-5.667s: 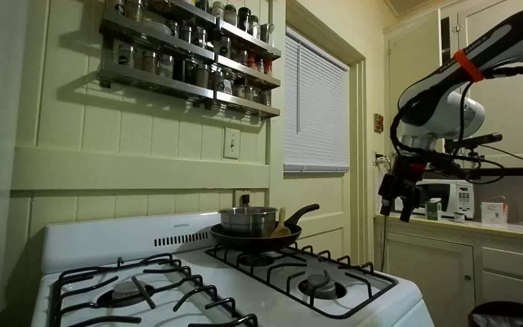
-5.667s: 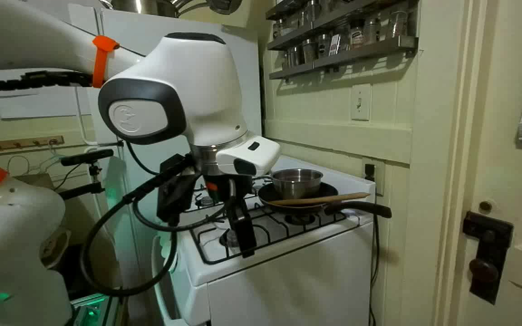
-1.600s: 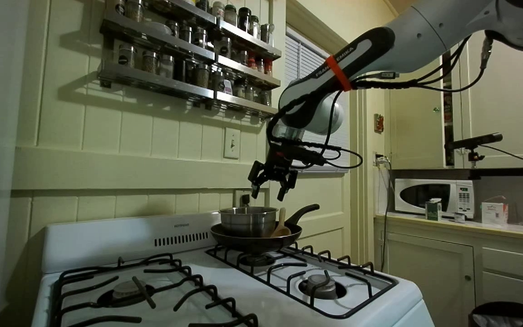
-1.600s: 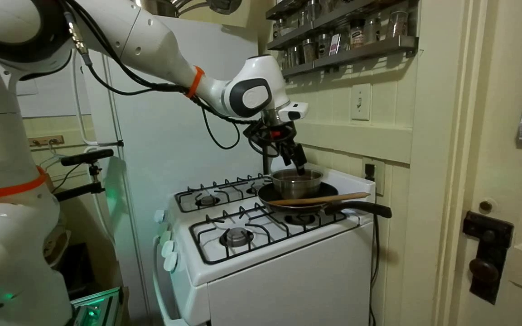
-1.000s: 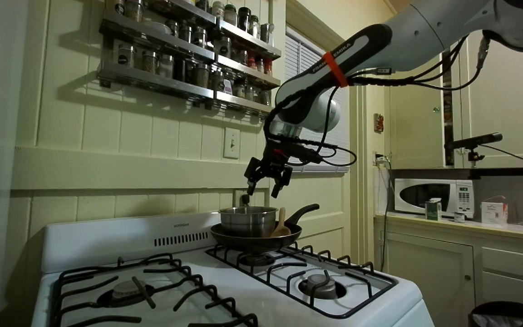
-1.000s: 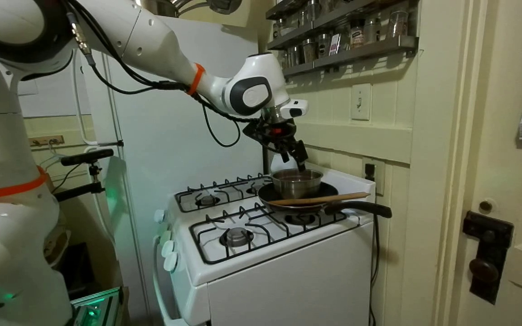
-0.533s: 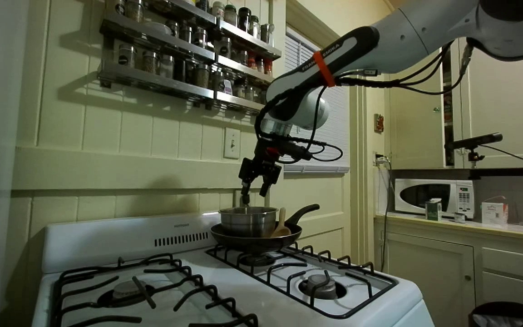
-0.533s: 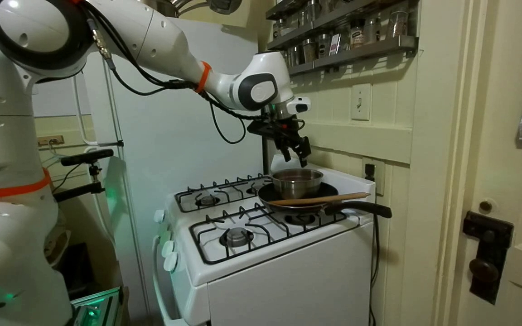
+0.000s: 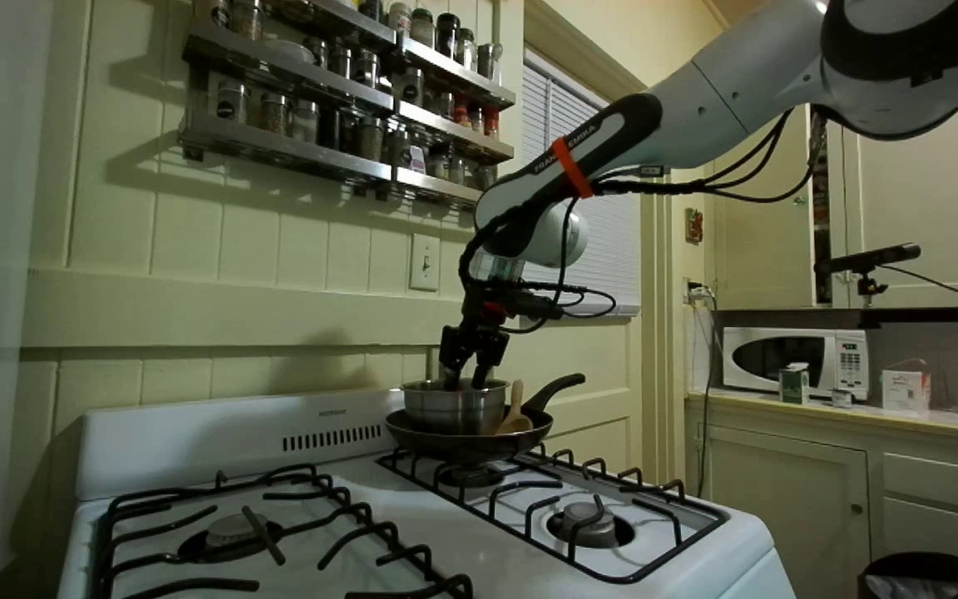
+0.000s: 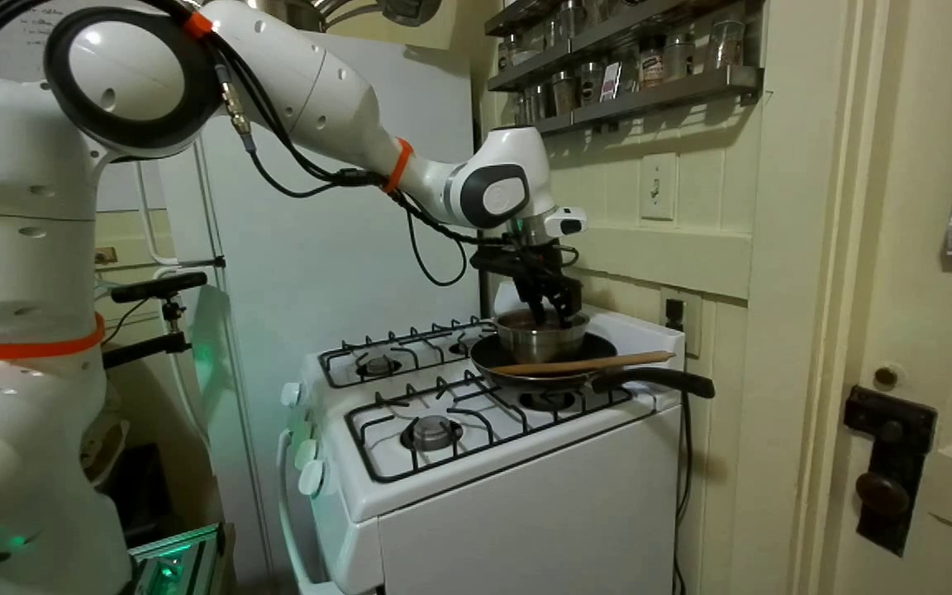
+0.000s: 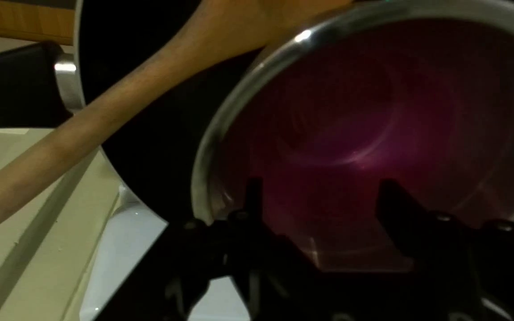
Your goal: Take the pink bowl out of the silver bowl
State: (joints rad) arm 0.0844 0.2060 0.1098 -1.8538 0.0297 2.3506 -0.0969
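The wall [image 9: 296,229] was dimly lit, shadows fell beneath spice racks [image 9: 446,126], in the wrist view a glint sat on the silver bowl [image 11: 303,35], the gripper [image 11: 321,182] (nearly black) blurred.

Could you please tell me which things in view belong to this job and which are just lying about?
For the job:
pink bowl
silver bowl around it
parted fingers

Just lying about:
frying pan beneath both bowls
wooden spoon
spice jars
microwave

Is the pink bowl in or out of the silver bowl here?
In. The wrist view shows the pink bowl inside the rim of the silver bowl.
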